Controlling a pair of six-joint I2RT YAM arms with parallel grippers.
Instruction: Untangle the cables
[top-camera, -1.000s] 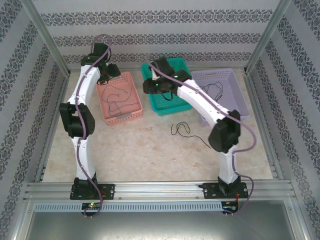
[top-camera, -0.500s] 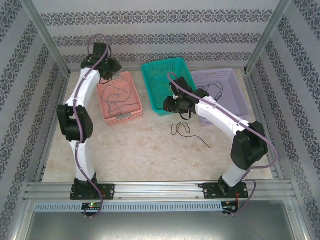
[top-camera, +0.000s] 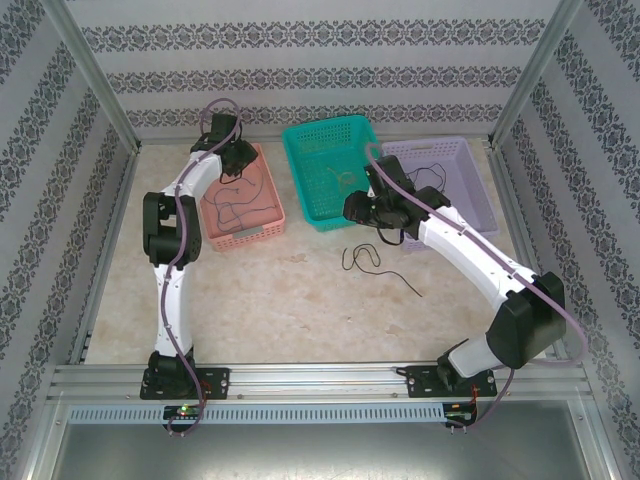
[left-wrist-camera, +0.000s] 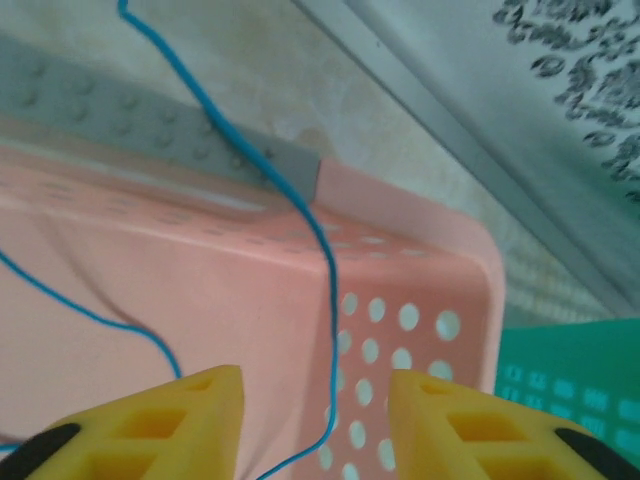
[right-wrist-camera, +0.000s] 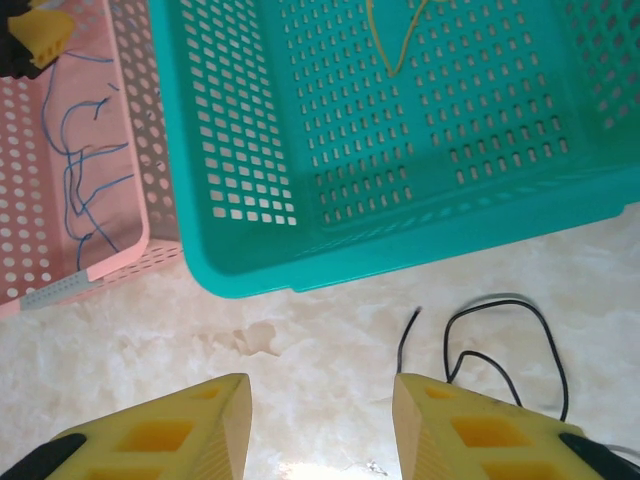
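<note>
A black cable (top-camera: 362, 258) lies looped on the table in front of the teal basket (top-camera: 299, 170); it appears in the right wrist view (right-wrist-camera: 506, 340) just right of my fingers. My right gripper (top-camera: 358, 209) (right-wrist-camera: 320, 402) hovers open over bare table beside that basket's near wall, holding nothing. A yellowish cable (right-wrist-camera: 392, 42) lies in the teal basket. A blue cable (left-wrist-camera: 326, 250) (right-wrist-camera: 78, 180) is in the pink basket (top-camera: 262, 230). My left gripper (top-camera: 232, 160) (left-wrist-camera: 315, 402) is open at that basket's far end, the blue strand running loose between its fingers.
A purple basket (top-camera: 472, 192) at the right holds another black cable (top-camera: 433, 178). Metal frame rails (top-camera: 110, 240) and patterned walls enclose the table on three sides. The right arm's elbow (top-camera: 525, 320) reaches over the table's right side.
My right gripper swung from above the teal basket towards me, to the table beside the black cable. My left gripper moved right and lower over the pink basket's far end.
</note>
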